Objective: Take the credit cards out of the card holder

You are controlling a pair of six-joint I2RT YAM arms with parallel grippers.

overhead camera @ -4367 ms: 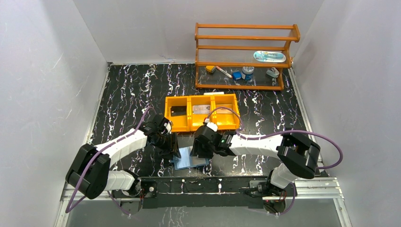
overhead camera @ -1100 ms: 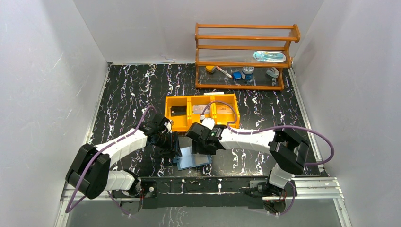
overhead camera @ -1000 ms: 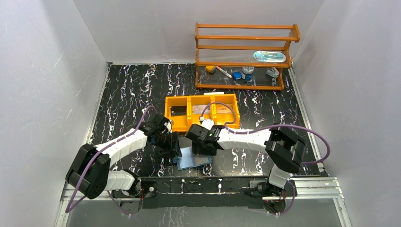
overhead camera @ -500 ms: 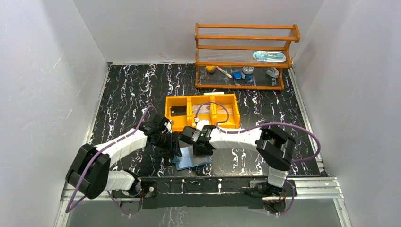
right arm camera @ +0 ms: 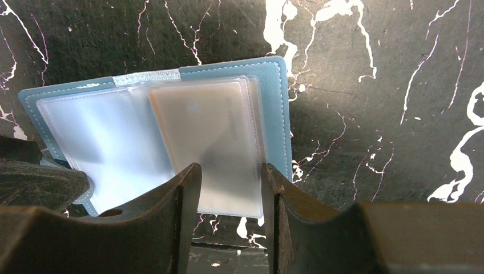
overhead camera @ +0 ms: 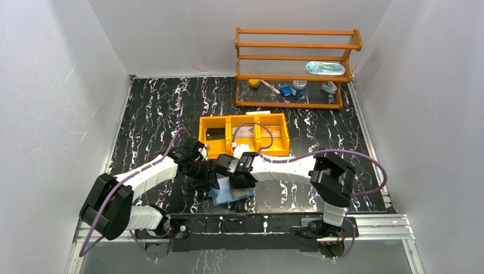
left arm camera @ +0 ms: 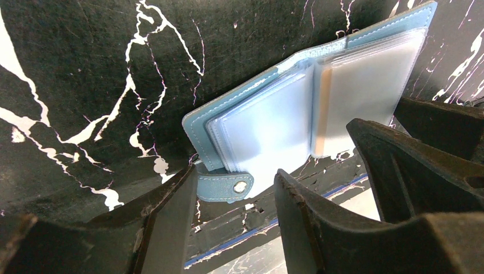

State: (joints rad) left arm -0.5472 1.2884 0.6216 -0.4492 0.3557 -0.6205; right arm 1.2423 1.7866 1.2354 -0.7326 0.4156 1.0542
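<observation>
The blue card holder [overhead camera: 241,194] lies open on the black marble table near the front edge. Its clear sleeves fan out in both wrist views. An orange credit card [right arm camera: 205,125] sits inside the right-hand sleeves, and its edge [left arm camera: 323,108] shows in the left wrist view. My left gripper [left arm camera: 235,176] is open at the holder's left side, with the snap tab [left arm camera: 225,186] lying between its fingers. My right gripper [right arm camera: 228,185] is open just above the lower edge of the sleeve with the orange card. Other credit cards, one dark [overhead camera: 216,136] and one silvery [overhead camera: 244,131], lie in the orange tray.
The orange three-compartment tray [overhead camera: 268,149] stands just behind the grippers. A wooden shelf [overhead camera: 297,57] with small items is at the back right. The two grippers work close together over the holder, with the table's front rail [overhead camera: 245,222] right beside it.
My right arm has turned above the card holder and its jaws have narrowed. The left arm and the holder have stayed put.
</observation>
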